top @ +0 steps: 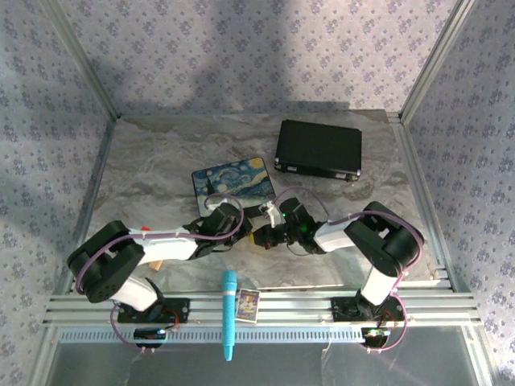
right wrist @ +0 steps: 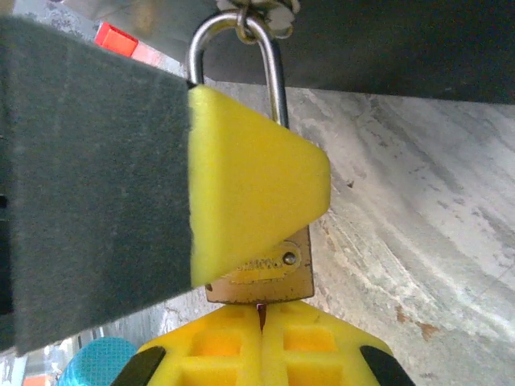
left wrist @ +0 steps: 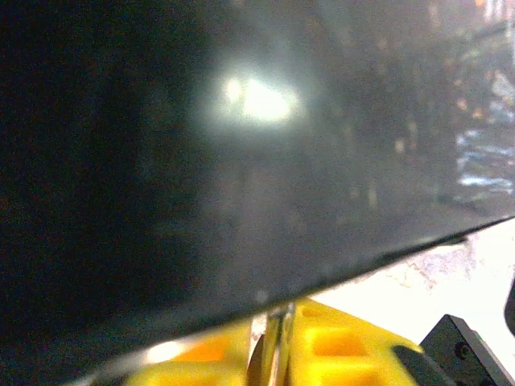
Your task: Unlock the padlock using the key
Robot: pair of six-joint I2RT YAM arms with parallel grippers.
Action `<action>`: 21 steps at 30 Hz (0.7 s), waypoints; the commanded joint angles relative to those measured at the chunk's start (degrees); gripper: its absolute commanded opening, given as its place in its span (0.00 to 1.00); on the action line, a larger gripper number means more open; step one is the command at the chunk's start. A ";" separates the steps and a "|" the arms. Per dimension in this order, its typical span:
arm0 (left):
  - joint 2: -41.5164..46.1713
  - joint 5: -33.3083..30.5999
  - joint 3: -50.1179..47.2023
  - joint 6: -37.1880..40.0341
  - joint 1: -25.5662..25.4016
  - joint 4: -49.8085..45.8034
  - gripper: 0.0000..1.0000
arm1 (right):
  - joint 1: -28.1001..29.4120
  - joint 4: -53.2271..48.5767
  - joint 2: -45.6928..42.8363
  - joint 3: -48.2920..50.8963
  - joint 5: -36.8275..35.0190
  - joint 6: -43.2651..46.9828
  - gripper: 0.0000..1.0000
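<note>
My yellow jaws are squeezed together at the bottom edge, with a thin silvery sliver of metal (left wrist: 270, 342) pinched between them, honestly can't tell what it is. A big dark blurry surface (left wrist: 201, 161) with a glare spot looms right above. Pale marbled table (left wrist: 451, 277) peeks in lower right.

**Padlock** (right wrist: 261, 277), just above the right gripper (right wrist: 261, 342): brass-gold body, silver shackle (right wrist: 278, 72). Gripper fingertips: bright yellow. **Finger** (right wrist: 257, 185) across the lock: yellow wedge backed by dull grey-green felt (right wrist: 88, 185). **Table** (right wrist: 418, 201): grey-and-cream marbling. Beyond the gripper: box (top: 232, 183) painted with a blue-and-yellow swirling night sky; black case (top: 319, 149). **Walls** (top: 241, 48): pale lilac floral print.
</note>
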State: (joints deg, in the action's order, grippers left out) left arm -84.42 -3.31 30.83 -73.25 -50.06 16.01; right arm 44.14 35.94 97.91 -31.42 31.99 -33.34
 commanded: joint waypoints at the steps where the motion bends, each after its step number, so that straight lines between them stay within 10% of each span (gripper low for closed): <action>1: -0.84 4.32 0.30 -4.19 -1.75 -2.15 0.00 | 2.21 4.49 1.05 -0.45 0.47 -3.81 0.04; 14: 1.81 2.83 -0.78 -4.65 -1.70 -4.97 0.00 | -1.12 17.74 3.79 2.58 5.13 -13.37 0.04; 21: 4.12 6.30 -2.94 -5.81 -0.55 -1.54 0.00 | -3.28 6.80 -0.25 4.32 0.12 -8.57 0.25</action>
State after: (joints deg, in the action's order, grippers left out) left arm -81.71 -2.72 29.71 -76.73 -50.04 14.85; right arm 41.95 46.70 100.14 -27.57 36.07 -43.75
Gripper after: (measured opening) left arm 0.102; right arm 0.243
